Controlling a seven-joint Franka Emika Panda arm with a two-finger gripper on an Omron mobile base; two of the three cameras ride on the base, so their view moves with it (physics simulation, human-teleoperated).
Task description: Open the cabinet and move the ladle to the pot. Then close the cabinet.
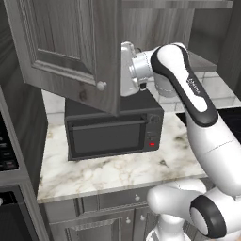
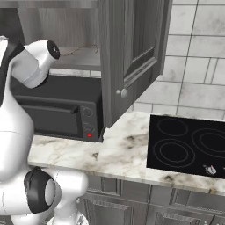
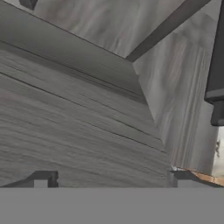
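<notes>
Both doors of the grey wood-grain cabinet stand swung open: the left door (image 1: 61, 47) with its round knob (image 1: 100, 86), and the right door (image 2: 132, 52). My arm reaches in between them over the shelf (image 2: 77, 59). In the hand view my gripper (image 3: 111, 180) is open, its fingertips (image 3: 43, 178) wide apart at the inner side of the left door, holding nothing. A brown strip of the floor beyond the counter shows just beside the right fingertip. The ladle (image 2: 81, 47) shows as a thin dark-reddish line on the shelf. The pot is out of view.
A black microwave (image 1: 113, 132) sits on the marble counter (image 1: 117, 172) right under the cabinet. A black glass cooktop (image 2: 186, 147) with burner rings lies to the right. Only the open left door is close to my forearm.
</notes>
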